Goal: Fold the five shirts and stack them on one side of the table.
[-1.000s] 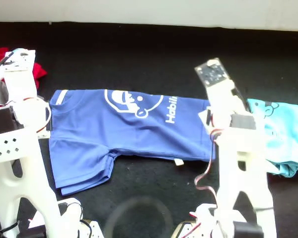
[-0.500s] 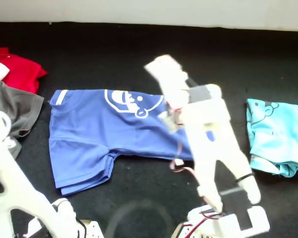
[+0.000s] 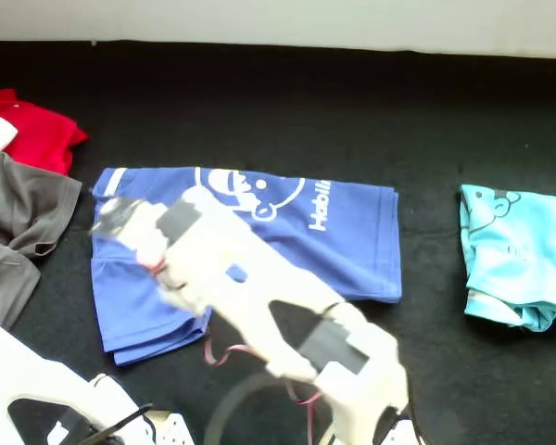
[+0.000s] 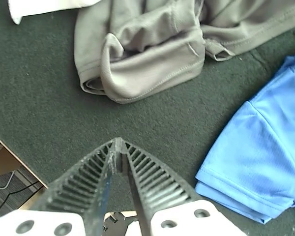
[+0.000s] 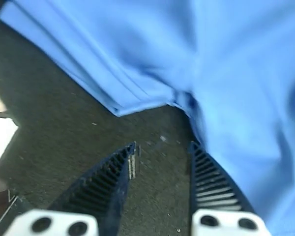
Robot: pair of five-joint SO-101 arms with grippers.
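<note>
- Currently the royal-blue printed T-shirt (image 3: 352, 232) lies flat mid-table on the black table (image 3: 259, 102).
- My right gripper (image 5: 162, 147) hangs spread by its near edge.
- My left gripper (image 4: 119, 143) is pressed together on nothing, near a crumpled grey shirt (image 4: 147, 44).
- A folded turquoise shirt (image 3: 514, 260) lies right, a red shirt (image 3: 37, 130) far left.

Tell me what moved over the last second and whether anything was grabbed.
The right arm swung leftward across the blue shirt, from its right end to its left end; the right gripper is open, holding nothing. The left arm moved back to the near left, left gripper shut. The blue shirt, teal shirt, gray shirt and red shirt stayed put.
</note>
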